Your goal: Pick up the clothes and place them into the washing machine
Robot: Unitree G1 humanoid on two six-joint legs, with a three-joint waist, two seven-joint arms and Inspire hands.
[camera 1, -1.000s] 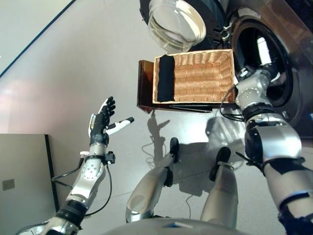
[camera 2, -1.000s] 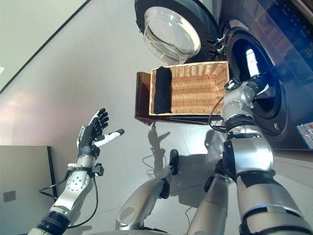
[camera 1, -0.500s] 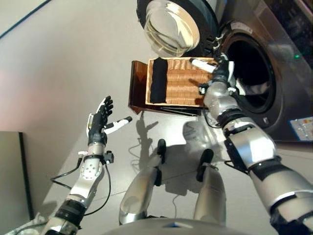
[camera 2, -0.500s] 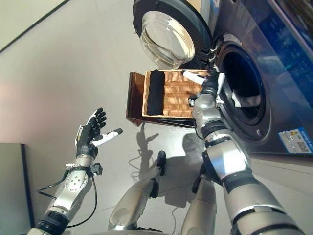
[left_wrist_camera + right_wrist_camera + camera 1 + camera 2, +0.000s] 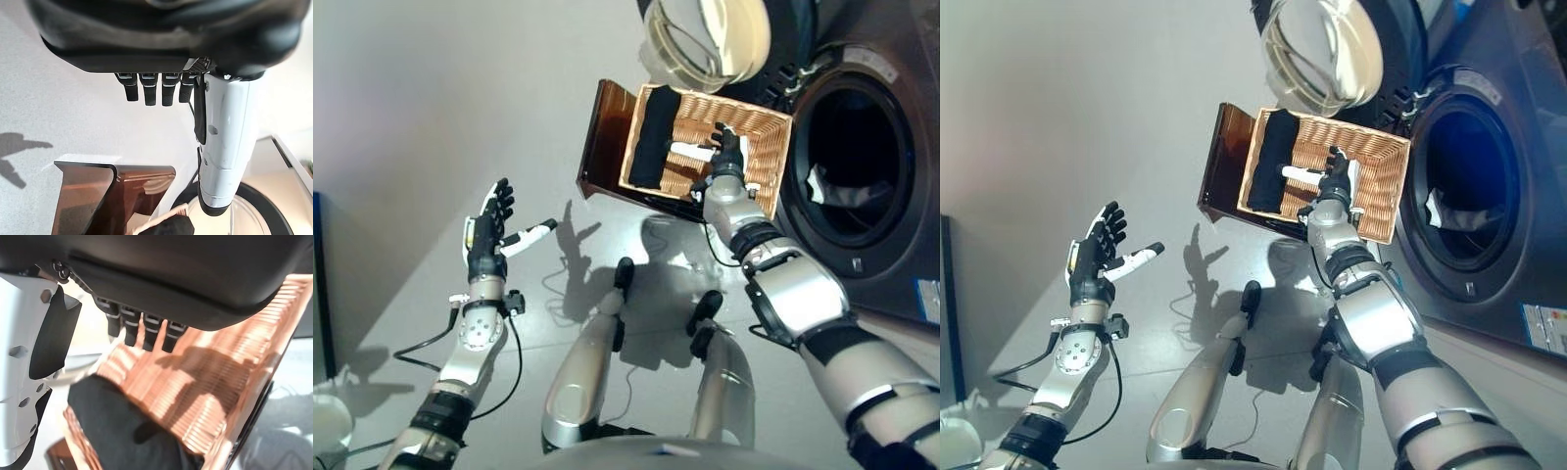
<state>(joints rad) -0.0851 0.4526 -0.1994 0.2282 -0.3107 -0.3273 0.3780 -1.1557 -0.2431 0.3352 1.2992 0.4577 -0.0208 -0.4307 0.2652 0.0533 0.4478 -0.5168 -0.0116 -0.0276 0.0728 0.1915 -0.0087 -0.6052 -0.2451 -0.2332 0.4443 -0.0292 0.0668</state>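
A folded black garment [image 5: 654, 143] lies along the left side of a wicker basket [image 5: 764, 127] that rests on a brown stand [image 5: 602, 137] before the washing machine [image 5: 862, 166]. My right hand [image 5: 726, 155] hovers open over the basket's middle, its white-covered thumb pointing toward the garment [image 5: 122, 435], touching nothing. Off to the left, my left hand [image 5: 489, 227] is raised above the floor, open and empty. The machine's drum [image 5: 1464, 181] stands open with a pale item [image 5: 827, 188] inside, and its glass door [image 5: 705, 39] is swung out above the basket.
A dark skirting line [image 5: 318, 284] marks a wall at the far left, with a white object [image 5: 328, 421] low in the corner. Grey floor [image 5: 460, 98] spreads to the left of the stand.
The camera has swung. My right hand has come out of the drum opening and moved over the basket, toward the black garment. The left hand keeps its raised, open pose.
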